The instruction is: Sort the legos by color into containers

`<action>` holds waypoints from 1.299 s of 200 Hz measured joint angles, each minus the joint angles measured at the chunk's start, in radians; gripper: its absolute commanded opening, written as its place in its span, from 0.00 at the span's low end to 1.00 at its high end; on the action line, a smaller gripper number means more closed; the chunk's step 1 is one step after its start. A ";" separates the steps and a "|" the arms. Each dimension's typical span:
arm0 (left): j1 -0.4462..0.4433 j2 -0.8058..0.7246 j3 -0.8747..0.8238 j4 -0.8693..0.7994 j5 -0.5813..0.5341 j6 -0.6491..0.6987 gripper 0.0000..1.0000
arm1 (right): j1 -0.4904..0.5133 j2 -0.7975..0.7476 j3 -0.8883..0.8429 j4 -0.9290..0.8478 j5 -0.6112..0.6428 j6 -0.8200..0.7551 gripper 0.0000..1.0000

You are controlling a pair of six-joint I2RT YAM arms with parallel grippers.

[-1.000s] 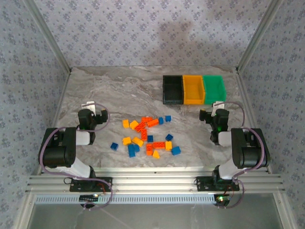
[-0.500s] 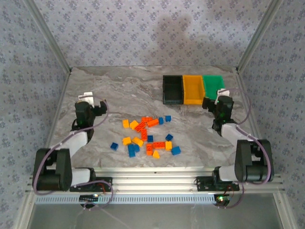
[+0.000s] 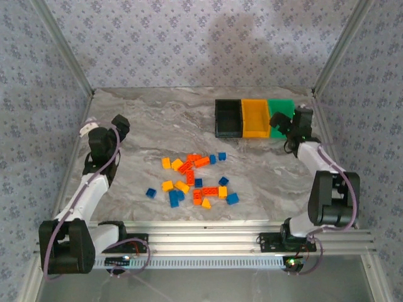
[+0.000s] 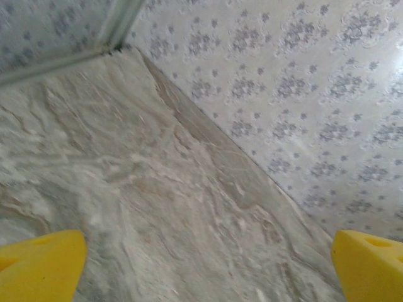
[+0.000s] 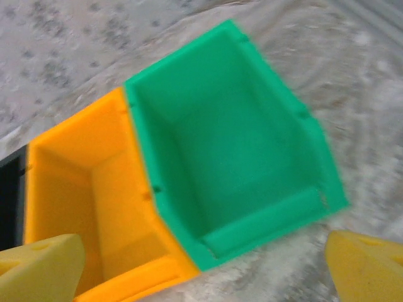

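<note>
Left arm extended up the left of the frame, left gripper (image 3: 107,129) near the table (image 3: 151,119) left edge, jaws spread, empty. Right arm reaches upper right, right gripper (image 3: 288,121) over the green bin (image 5: 233,157), jaws spread, empty. Black bin (image 3: 227,117), orange bin (image 3: 255,117) and green bin touch in a row. Legos (image 3: 195,179) scattered at center, bare marble all round.

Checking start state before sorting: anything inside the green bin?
Nothing visible. From the right wrist, the green bin shows bare floor and walls. Its low front lip may cover a thin strip of floor behind it.
</note>
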 measured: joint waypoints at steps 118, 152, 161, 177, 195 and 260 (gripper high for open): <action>-0.180 0.018 0.074 -0.235 0.248 -0.048 0.92 | 0.068 0.476 0.504 -0.348 -0.020 -0.157 0.68; -0.205 0.005 0.058 -0.260 0.263 -0.044 0.90 | 0.087 0.534 0.559 -0.387 -0.016 -0.169 0.50; -0.210 0.005 0.055 -0.269 0.265 -0.044 0.90 | 0.090 0.543 0.568 -0.394 -0.014 -0.175 0.45; -0.215 0.004 0.047 -0.277 0.268 -0.044 0.90 | 0.095 0.552 0.576 -0.406 -0.009 -0.176 0.36; -0.219 -0.006 0.038 -0.294 0.268 -0.044 0.91 | 0.105 0.555 0.576 -0.411 -0.011 -0.192 0.24; -0.251 -0.026 0.011 -0.317 0.268 -0.044 0.91 | 0.226 0.567 0.607 -0.439 0.030 -0.177 0.00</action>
